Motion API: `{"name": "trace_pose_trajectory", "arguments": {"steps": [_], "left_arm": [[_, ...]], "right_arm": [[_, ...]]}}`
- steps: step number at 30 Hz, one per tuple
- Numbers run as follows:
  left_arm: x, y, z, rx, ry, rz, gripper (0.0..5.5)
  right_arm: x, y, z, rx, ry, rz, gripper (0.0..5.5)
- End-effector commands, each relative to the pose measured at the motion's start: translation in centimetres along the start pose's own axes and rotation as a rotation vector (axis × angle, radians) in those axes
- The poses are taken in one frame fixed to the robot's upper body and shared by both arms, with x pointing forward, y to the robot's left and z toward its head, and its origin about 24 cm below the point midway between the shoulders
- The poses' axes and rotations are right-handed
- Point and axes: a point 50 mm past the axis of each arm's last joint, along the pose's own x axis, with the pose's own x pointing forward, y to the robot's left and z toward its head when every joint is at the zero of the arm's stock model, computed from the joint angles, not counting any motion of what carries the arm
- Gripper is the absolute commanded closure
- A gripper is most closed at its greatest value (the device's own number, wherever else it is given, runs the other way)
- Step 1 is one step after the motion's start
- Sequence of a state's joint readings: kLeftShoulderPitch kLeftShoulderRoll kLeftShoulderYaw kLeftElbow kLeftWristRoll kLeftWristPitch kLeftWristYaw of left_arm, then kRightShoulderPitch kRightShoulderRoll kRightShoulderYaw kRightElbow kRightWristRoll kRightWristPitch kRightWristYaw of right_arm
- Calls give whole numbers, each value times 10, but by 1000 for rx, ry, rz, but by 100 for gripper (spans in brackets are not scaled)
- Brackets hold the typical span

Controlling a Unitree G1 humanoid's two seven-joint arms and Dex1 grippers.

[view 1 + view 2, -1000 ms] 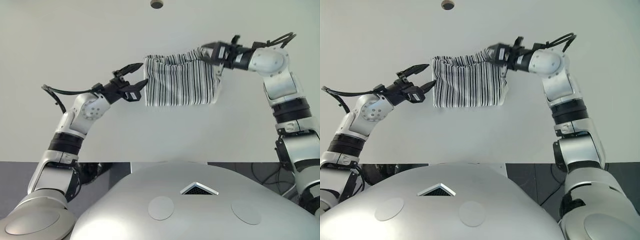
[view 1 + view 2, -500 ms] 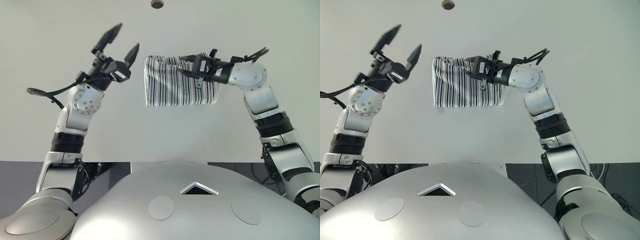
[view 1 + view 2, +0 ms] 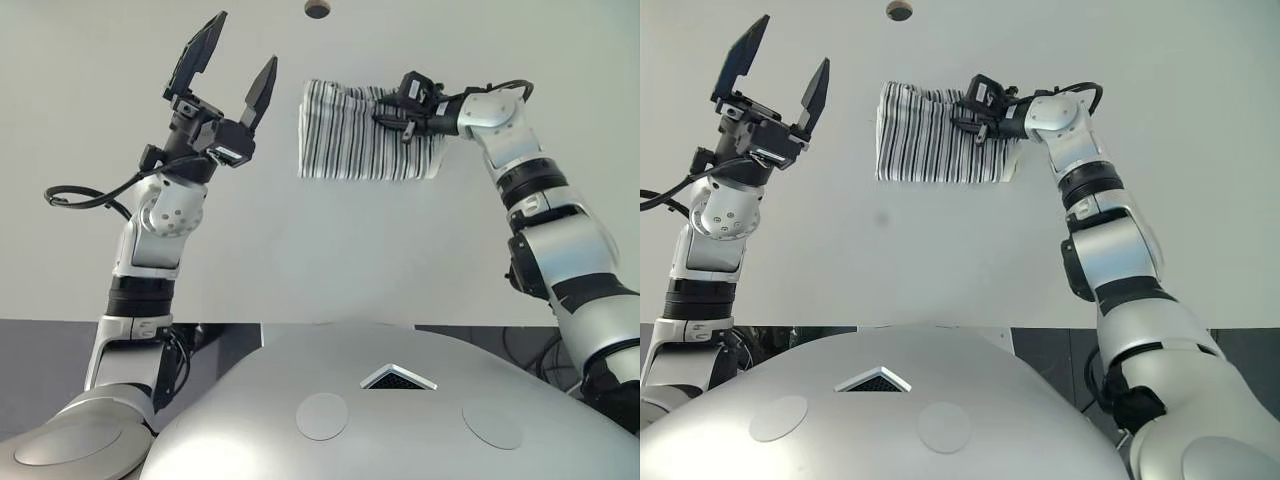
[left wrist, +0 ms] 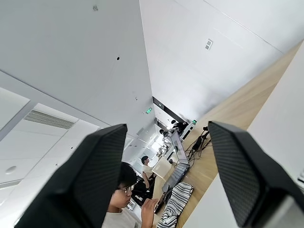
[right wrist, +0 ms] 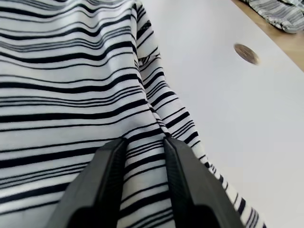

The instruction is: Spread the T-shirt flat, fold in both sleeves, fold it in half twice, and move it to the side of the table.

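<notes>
The white table [image 3: 300,250] spreads wide below both arms; the striped T-shirt [image 3: 350,145] lies on its far part as a folded rectangle, slightly right of centre; the left gripper [image 3: 243,45] is raised off the table to the shirt's left, its two fingers spread wide and holding nothing; the right gripper [image 5: 144,142] sits at the shirt's far right corner, fingers drawn close together with striped cloth between them; a small round fitting [image 3: 317,9] sits in the table beyond the shirt.
</notes>
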State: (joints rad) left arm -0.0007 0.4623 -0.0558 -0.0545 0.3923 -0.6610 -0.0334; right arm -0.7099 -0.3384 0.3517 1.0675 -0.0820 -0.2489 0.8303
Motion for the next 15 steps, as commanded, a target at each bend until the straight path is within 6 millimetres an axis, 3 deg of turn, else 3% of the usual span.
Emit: {"name": "trace_pose_trajectory", "arguments": {"steps": [1, 5, 9, 12, 15], "left_arm": [[-2, 10, 1, 12, 19, 50, 235], [-8, 15, 1, 21, 51, 109, 235], [-14, 16, 1, 34, 78, 127, 235], [-17, 18, 1, 42, 94, 144, 235], [-19, 17, 2, 43, 104, 158, 235]], "right_arm": [[-67, 3, -101, 231, 382, -169, 403], [-142, -4, -146, 435, 469, -550, 403], [-201, 3, -176, 469, 676, -849, 403], [-221, 0, -180, 485, 742, -1005, 403], [-215, -7, -176, 485, 743, -1061, 403]]}}
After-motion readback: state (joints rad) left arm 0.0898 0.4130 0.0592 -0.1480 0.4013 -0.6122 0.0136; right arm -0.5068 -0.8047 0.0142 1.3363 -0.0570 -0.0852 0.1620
